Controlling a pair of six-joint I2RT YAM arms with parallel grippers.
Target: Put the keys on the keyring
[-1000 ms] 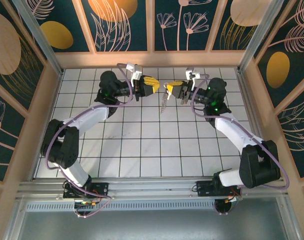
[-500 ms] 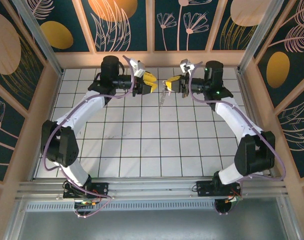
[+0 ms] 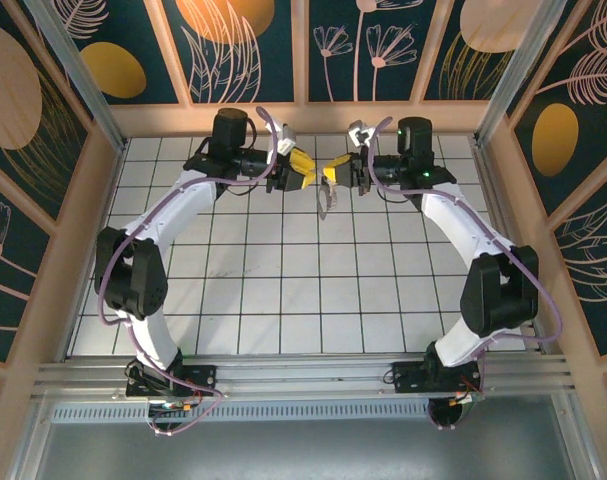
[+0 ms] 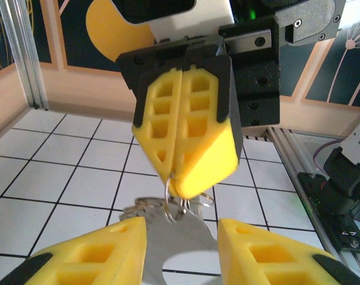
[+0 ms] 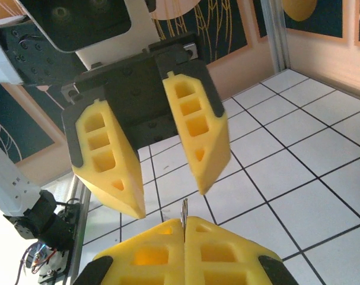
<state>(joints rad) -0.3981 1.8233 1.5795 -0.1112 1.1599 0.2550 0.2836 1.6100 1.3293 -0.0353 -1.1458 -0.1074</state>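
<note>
My right gripper (image 3: 335,171) is shut on the small metal ring (image 4: 172,200) of the keyring, held above the back tiles. Its flat metal piece (image 3: 326,197) hangs down from the ring. In the left wrist view the metal piece (image 4: 181,237) drops between my own yellow fingers (image 4: 94,252). My left gripper (image 3: 305,172) faces the right one tip to tip, open, its tips on either side of the ring without touching it. A blurred silvery piece (image 4: 134,208) sits left of the ring; I cannot tell if it is one of the keys. The right wrist view shows the ring's thin edge (image 5: 184,212) pinched in my right gripper (image 5: 184,224).
The wooden back wall (image 3: 303,118) stands close behind both grippers. White tiled floor (image 3: 283,290) spreads out toward the arm bases. Aluminium corner posts (image 3: 78,75) frame the sides.
Both grippers turned a little and stayed close together. The left gripper's jaws opened wider and now flank the ring. The right gripper stayed shut on the ring.
</note>
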